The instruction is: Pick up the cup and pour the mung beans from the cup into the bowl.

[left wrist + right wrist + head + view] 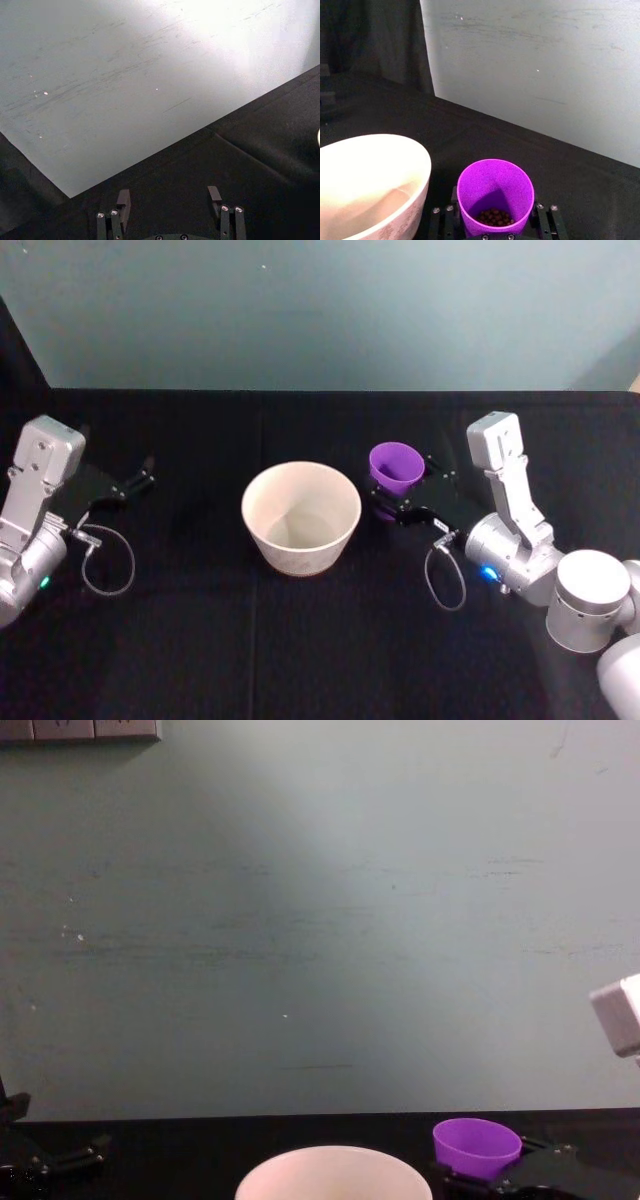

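The cup (pixel 396 466), with mung beans (pixel 495 217) at its bottom, stood upright within the right gripper (pixel 408 490), its fingers (pixel 385 506) closing toward the cup's sides, just right of the bowl (pixel 300 545) at the middle of the bench (pixel 300 650). The left gripper (pixel 137 480) was parked near the left edge, fingers spread, empty.

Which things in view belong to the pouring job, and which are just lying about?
Job: cup holding mung beans; bowl; right gripper, jaws closing on the cup.
Lying about: left gripper, open, parked at the table's left; black tablecloth.
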`<state>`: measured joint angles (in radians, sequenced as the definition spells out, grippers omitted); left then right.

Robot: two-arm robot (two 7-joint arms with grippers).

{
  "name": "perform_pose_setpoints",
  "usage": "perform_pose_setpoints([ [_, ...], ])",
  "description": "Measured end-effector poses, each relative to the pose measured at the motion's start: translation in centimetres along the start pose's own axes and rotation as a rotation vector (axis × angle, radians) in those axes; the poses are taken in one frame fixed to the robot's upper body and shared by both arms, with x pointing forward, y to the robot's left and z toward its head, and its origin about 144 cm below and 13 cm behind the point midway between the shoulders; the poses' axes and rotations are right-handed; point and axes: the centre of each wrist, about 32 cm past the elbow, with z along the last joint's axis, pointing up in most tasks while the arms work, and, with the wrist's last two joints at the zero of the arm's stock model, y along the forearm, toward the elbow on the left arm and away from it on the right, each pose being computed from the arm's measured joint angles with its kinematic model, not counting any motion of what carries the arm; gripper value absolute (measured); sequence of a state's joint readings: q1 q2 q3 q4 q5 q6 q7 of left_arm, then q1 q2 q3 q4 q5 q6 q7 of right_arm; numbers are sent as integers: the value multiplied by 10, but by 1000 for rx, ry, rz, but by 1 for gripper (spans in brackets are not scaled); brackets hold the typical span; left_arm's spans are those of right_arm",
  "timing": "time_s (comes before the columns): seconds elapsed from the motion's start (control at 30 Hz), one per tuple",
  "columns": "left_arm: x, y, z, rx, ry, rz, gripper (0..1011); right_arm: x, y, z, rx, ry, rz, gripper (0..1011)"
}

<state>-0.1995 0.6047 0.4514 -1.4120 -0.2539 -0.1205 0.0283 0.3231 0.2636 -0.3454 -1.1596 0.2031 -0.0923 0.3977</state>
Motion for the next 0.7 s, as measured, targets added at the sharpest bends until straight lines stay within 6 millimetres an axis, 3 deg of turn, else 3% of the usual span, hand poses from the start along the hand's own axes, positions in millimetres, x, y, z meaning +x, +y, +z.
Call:
perform_pose_setpoints([
  [0.23,0,0,0,0,0,0,1000,1,-5,12,27,-16,-2,724],
  [0.7,0,0,0,0,0,0,1000,4,-13,60,24,-41,-5,723],
])
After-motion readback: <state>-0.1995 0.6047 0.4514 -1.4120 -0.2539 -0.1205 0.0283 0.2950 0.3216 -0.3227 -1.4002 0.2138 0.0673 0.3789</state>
